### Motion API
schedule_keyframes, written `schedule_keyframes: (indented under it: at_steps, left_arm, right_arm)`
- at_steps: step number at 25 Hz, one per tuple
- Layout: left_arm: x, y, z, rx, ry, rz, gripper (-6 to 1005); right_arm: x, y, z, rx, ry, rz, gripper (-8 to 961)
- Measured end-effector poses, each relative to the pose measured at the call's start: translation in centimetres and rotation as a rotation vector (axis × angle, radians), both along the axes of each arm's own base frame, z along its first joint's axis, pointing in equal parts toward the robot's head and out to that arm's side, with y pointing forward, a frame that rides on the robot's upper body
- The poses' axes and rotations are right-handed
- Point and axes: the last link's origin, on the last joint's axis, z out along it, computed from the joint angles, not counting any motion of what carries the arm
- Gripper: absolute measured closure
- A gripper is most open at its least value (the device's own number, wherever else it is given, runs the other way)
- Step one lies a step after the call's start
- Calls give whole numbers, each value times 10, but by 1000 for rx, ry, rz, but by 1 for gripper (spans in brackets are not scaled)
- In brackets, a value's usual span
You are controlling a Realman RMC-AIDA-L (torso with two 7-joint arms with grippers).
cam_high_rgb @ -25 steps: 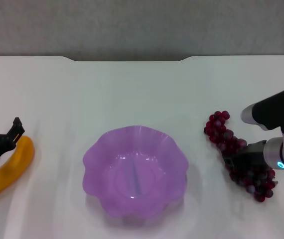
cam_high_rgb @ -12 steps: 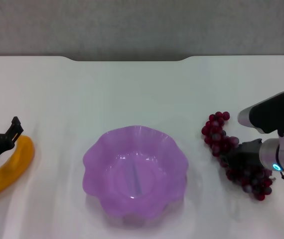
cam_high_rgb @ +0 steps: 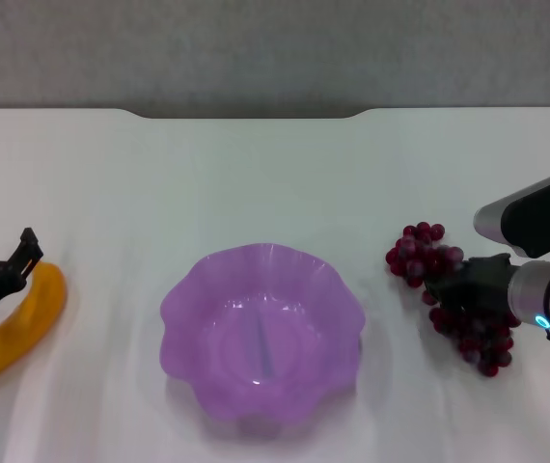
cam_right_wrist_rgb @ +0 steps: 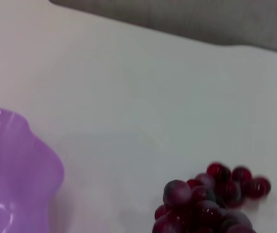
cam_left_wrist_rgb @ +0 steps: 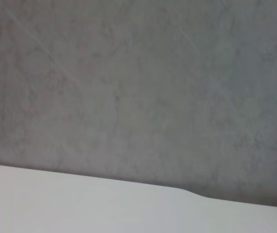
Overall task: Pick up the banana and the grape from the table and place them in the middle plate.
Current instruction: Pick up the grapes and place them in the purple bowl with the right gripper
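Observation:
The grape (cam_high_rgb: 418, 258), a dark red-purple bunch, hangs in my right gripper (cam_high_rgb: 460, 285), which is shut on its middle to the right of the middle plate (cam_high_rgb: 183, 301). The bunch also shows in the right wrist view (cam_right_wrist_rgb: 202, 204), with the purple plate's scalloped rim (cam_right_wrist_rgb: 26, 145) off to one side. The yellow-orange banana (cam_high_rgb: 26, 318) lies on the white table (cam_high_rgb: 256, 174) at the far left. My left gripper (cam_high_rgb: 3, 258) is open, its black fingers in the air above the banana. The plate holds nothing.
The table's notched far edge (cam_high_rgb: 246, 116) runs in front of a grey wall. The left wrist view shows only that wall and a strip of table (cam_left_wrist_rgb: 80, 204).
My right gripper has carried the grape bunch a little up and to the left, toward the plate. The left gripper and the banana have barely moved.

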Motion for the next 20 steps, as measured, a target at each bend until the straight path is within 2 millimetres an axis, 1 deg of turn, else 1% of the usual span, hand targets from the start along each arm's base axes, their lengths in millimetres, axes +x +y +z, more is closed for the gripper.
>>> schedule_keyframes:
  at_steps: [8, 15, 20]
  left_arm:
    - [-2, -1, 0, -1, 2, 7, 120]
    - [-1, 0, 0, -5, 5, 5, 120]
    - [-1, 0, 0, -6, 6, 3, 120]
  right_arm:
    - [-16, -11, 10, 67, 25, 101, 634]
    - [-53, -18, 23, 110, 47, 242, 640]
    - [-81, -19, 32, 141, 57, 340, 646]
